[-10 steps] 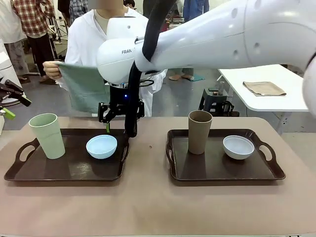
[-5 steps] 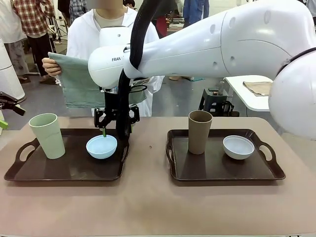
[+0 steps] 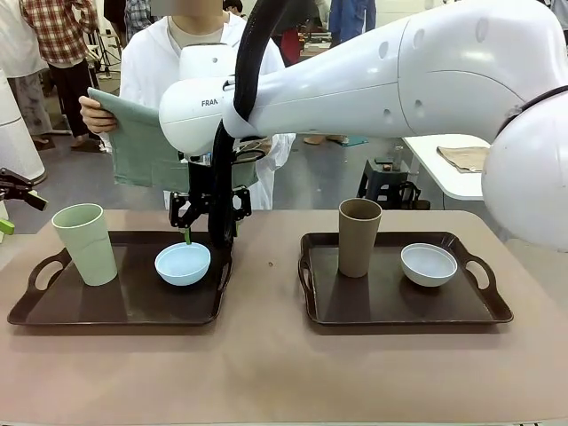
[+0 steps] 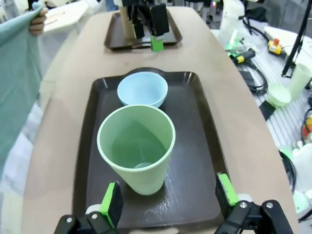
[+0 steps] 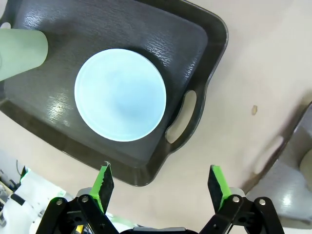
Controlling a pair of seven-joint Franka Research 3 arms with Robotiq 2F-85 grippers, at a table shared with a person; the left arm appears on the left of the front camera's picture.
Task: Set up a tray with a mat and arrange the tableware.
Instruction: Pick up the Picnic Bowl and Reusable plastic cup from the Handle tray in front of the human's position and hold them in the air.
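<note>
Right gripper [image 3: 206, 231] is seen over the far rim of the left tray [image 3: 115, 306], just behind the light blue bowl [image 3: 183, 263]. Its fingers are spread wide and nothing is held. There is a black cable [image 3: 222, 191] hanging in front.

The pale green cup [image 3: 85, 244] stands upright at that tray's left end, apart from the bowl. Left gripper [image 4: 169, 197] is spread wide and empty, with the cup just ahead.

Brown cup [image 3: 358, 237] and white bowl [image 3: 429, 264] are noted on the right tray [image 3: 399, 311].

A green mat [image 3: 142, 146] is held up in the person's hand [image 3: 93, 115] beyond the far edge. Bare tabletop [image 3: 266, 355] is seen between the trays and along the near edge.
</note>
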